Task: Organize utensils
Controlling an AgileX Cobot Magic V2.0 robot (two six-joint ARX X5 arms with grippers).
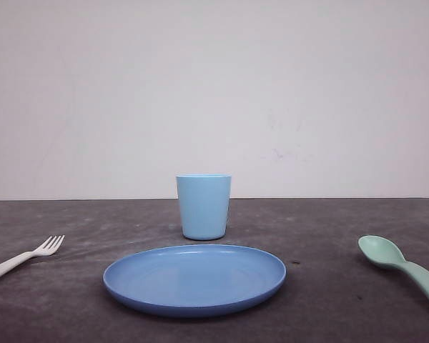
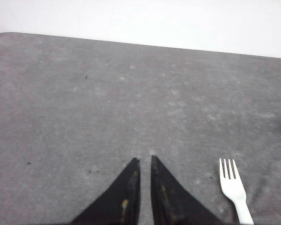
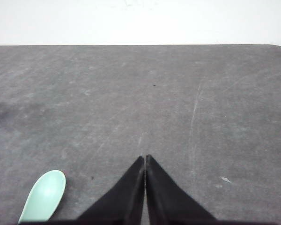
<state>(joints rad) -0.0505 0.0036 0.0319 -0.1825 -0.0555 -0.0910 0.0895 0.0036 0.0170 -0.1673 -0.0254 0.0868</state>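
Observation:
The white fork (image 1: 25, 257) lies flat on the dark table at the left, tines pointing toward the plate. In the left wrist view the fork (image 2: 233, 185) rests just beside my left gripper (image 2: 144, 159), whose black fingers stand nearly together with only a thin slit between them and nothing held. The mint-green spoon (image 1: 404, 268) lies at the right, bowl up. Its bowl (image 3: 44, 194) appears beside my right gripper (image 3: 144, 156), which is shut and empty above bare table.
A round blue plate (image 1: 194, 277) sits at the centre front, with a light blue cup (image 1: 204, 206) upright just behind it. The grey table (image 1: 329, 229) ends at a white wall behind.

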